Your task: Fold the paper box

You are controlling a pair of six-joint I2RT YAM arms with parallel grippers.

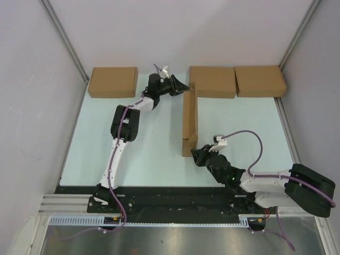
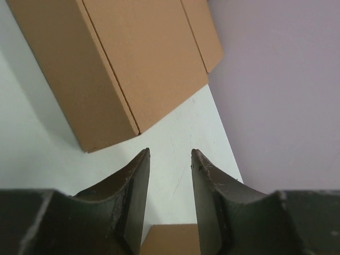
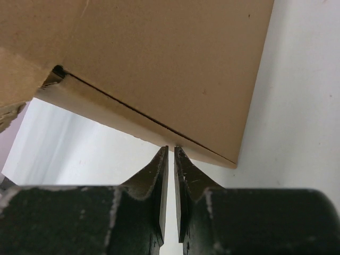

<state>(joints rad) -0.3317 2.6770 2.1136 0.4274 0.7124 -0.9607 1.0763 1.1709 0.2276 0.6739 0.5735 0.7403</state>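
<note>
A pale mint-white bench (image 1: 154, 159) is enclosed on three sides by plain lilac-grey walls (image 1: 180, 32), joined at the far corners by aluminium posts (image 1: 65, 40). A black base plate (image 1: 175, 197) and a slotted rail (image 1: 175, 222) are seen along the near edge. Everything is evenly, softly lit.

Bright, soft light falls all over, shadows on the table (image 1: 154, 154) are faint, and the near fingers (image 2: 133, 202) look a bit blurry.

- Looks to me like a robotics lab test cell.
- Left arm (image 1: 119, 143) and right arm (image 1: 265, 183) are bolted to a black base plate (image 1: 170, 199) at my end of a pale table (image 1: 154, 143).
- Blank grey panels (image 1: 175, 32) in aluminium framing (image 1: 64, 37) close it in.
- A purple cable (image 1: 248, 131) runs loose; the props are plain cardboard boxes (image 1: 112, 82), (image 1: 213, 82), (image 1: 260, 81).
</note>
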